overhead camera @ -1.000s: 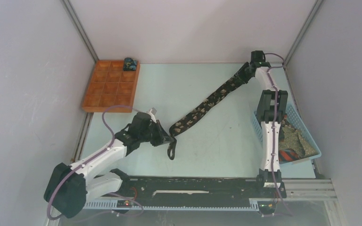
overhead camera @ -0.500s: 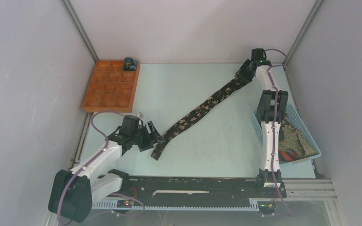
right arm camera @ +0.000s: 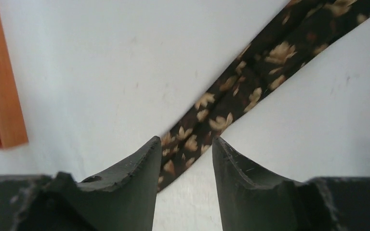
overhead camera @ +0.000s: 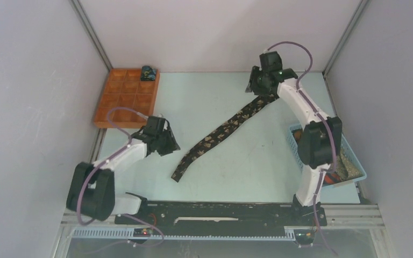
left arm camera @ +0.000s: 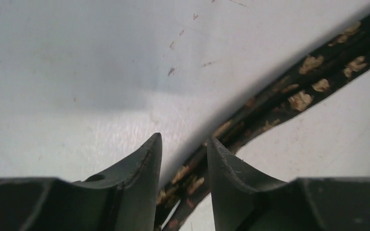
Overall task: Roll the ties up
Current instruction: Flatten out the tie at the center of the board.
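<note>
A black tie with tan leaves (overhead camera: pixel 220 131) lies flat and diagonal on the table, from near left to far right. My left gripper (overhead camera: pixel 170 146) stands just left of its near end, open, with nothing held. In the left wrist view the tie (left arm camera: pixel 308 84) runs on the table past the open gripper (left arm camera: pixel 183 139). My right gripper (overhead camera: pixel 256 88) hovers at the tie's far end, also open. In the right wrist view the gripper (right arm camera: pixel 185 139) holds nothing, and the tie (right arm camera: pixel 265 62) lies below and beyond it. A rolled tie (overhead camera: pixel 149 72) sits in the tray's far right compartment.
The orange compartment tray (overhead camera: pixel 119 102) stands at the far left, its edge (right arm camera: pixel 0 82) showing in the right wrist view. A blue mesh basket (overhead camera: pixel 359 167) at the right holds more ties (overhead camera: pixel 330 176), partly hidden by the right arm. Walls close in on three sides.
The left gripper let go of the tie's near end and drew back left. The right gripper released the far end and swung left. The tie now lies straight.
</note>
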Controlling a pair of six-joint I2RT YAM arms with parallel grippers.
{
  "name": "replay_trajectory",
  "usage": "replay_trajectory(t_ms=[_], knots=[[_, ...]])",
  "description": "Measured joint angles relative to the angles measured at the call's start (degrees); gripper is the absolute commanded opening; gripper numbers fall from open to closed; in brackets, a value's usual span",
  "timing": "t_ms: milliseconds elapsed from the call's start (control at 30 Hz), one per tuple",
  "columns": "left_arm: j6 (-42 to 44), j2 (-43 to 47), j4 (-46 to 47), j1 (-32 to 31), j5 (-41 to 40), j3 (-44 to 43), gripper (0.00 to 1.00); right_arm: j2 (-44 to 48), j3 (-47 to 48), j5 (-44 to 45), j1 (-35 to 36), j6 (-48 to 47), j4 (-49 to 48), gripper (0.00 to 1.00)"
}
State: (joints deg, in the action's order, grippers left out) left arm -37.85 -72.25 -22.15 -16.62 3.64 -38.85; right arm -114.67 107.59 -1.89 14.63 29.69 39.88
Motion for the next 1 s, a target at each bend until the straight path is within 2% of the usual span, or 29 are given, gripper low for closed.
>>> replay_trajectory(t_ms=[167,400,600,833,900,1000], knots=[[2.40,-10.47,1.97,-0.39,1.07,-3.91,0.39,10.86,-19.06,-1.38,5.22,-2.54,-4.46,0.40],[4.94,-19.26,3.63,-4.26,3.02,-9.70,0.36,12.52,-37.18,-4.42,13.16,-3.85,-6.16,0.37],[6.47,-22.08,4.46,-9.35,5.20,-11.89,0.33,16.41,-46.51,-5.18,19.41,-3.74,-9.14,0.35],[8.72,-22.38,3.69,-11.76,7.21,-12.26,0.34,18.86,-53.27,-5.40,22.18,-3.39,-13.03,0.34],[9.31,-21.70,2.45,-11.76,6.58,-12.26,0.37,18.91,-53.75,-5.51,22.84,-3.39,-13.73,0.34],[9.77,-18.18,-0.63,-11.76,4.13,-12.26,0.48,19.76,-53.77,-5.77,23.98,-3.39,-15.17,0.34]])
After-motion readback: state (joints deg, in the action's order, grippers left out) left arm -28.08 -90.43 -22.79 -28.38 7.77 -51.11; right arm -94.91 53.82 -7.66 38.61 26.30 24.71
